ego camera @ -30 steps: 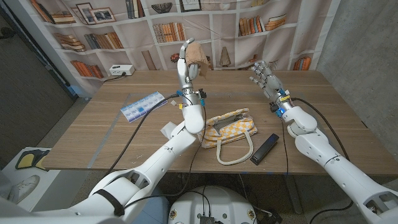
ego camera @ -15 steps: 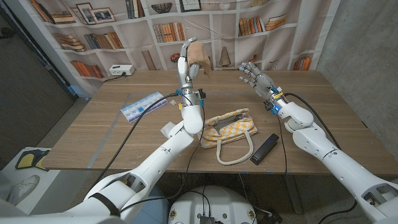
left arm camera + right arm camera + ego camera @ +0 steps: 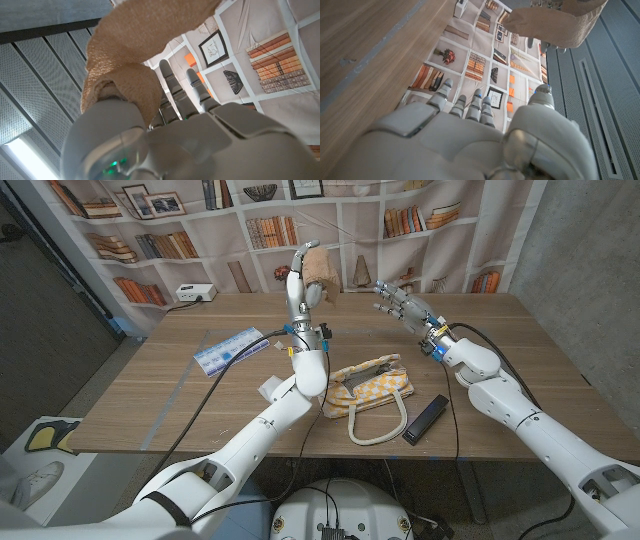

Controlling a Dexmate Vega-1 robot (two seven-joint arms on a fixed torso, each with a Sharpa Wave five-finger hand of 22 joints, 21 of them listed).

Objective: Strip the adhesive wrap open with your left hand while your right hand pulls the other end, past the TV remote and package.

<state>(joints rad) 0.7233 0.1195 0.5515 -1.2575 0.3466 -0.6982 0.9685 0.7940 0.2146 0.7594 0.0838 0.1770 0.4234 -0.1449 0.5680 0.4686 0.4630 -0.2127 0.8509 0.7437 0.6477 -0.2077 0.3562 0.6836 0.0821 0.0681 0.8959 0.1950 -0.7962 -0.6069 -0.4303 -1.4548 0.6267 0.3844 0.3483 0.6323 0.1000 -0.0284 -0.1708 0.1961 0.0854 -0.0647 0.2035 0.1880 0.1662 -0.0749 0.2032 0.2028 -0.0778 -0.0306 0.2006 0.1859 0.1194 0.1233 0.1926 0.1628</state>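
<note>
My left hand (image 3: pixel 302 280) is raised upright over the far middle of the table and grips a tan roll of adhesive wrap (image 3: pixel 318 268). The left wrist view shows the wrap (image 3: pixel 131 60) close up, bulging over that hand's fingers (image 3: pixel 175 90). To its right my right hand (image 3: pixel 402 304) is raised with fingers spread toward the wrap, holding nothing, a short gap away. In the right wrist view the wrap (image 3: pixel 555 22) hangs beyond my right hand's fingers (image 3: pixel 470 107). The black TV remote (image 3: pixel 426 419) lies near the front edge. A blue and white package (image 3: pixel 229 348) lies left of centre.
A yellow checked cloth bag (image 3: pixel 372 387) with white handles lies at the table's middle front, beside the remote. Cables run along both arms. A bookshelf backdrop stands behind the wooden table (image 3: pixel 150 395).
My right hand has moved left, toward the wrap, its fingers still spread. My left hand holds the wrap in the same place.
</note>
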